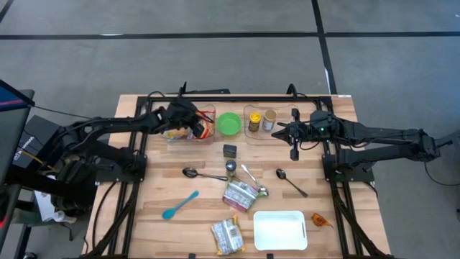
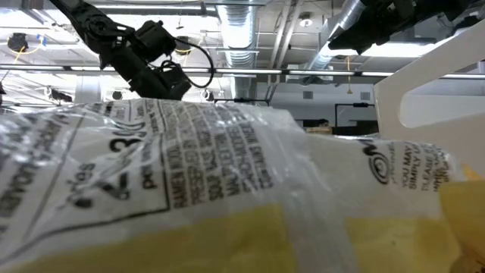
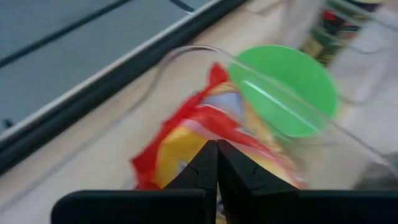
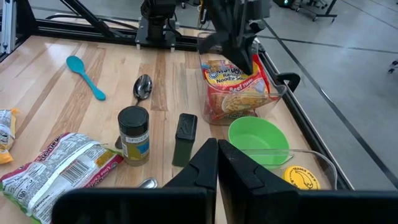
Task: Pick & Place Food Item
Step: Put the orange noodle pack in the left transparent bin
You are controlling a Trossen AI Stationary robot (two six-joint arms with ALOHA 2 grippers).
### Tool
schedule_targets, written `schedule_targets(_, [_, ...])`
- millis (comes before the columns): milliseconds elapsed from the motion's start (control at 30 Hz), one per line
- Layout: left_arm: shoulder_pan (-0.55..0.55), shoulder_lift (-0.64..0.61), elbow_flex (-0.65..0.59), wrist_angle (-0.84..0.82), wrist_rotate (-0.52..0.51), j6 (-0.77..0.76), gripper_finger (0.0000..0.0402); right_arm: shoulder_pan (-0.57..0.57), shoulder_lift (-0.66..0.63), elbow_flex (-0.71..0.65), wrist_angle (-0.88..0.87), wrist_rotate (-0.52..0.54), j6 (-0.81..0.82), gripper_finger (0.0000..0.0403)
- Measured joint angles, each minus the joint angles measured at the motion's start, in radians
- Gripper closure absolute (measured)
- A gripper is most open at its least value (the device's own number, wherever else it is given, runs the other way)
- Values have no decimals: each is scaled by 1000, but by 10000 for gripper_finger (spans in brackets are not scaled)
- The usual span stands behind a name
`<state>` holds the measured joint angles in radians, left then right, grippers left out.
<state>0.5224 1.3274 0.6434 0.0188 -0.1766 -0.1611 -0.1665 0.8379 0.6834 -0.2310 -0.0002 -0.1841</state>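
Wooden planks make up the tabletop [image 1: 165,194], with grey floor all round it, and the action sits along its far edge. A clear plastic bin [image 1: 188,134] stands there towards the far-left corner, and the noodle packet [image 4: 233,90], red-edged and yellow, stands upright in it, its long axis running up out of the bin's open top. The left claw [image 1: 195,122] is directly over that bin, pointing down into it, so the packet lies straight below its fingers; the wrist view shows the two dark fingers drawn together with the red and yellow wrapper pressed at their tips. I judge the packet is pressed, not held, though the contact itself is blurred. The coming move therefore turns on pushing the packet down into the bin, clear of the bin's walls, before any sideways travel. A green bowl [image 1: 229,123] sits just beside the bin on its right, close enough to clip if the claw swings.

The right claw [image 1: 284,131] waits near the far edge towards the right side, fingers closed on nothing, farther from the packet than the left.
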Motion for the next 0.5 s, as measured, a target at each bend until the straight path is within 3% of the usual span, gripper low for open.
schedule_targets(133, [0,36,0,41,-89,0,401,0,0,0,0,0,0,398])
schedule_targets(500, [3,122,0,79,-96,-30,401,0,0,0,0,0,0,398])
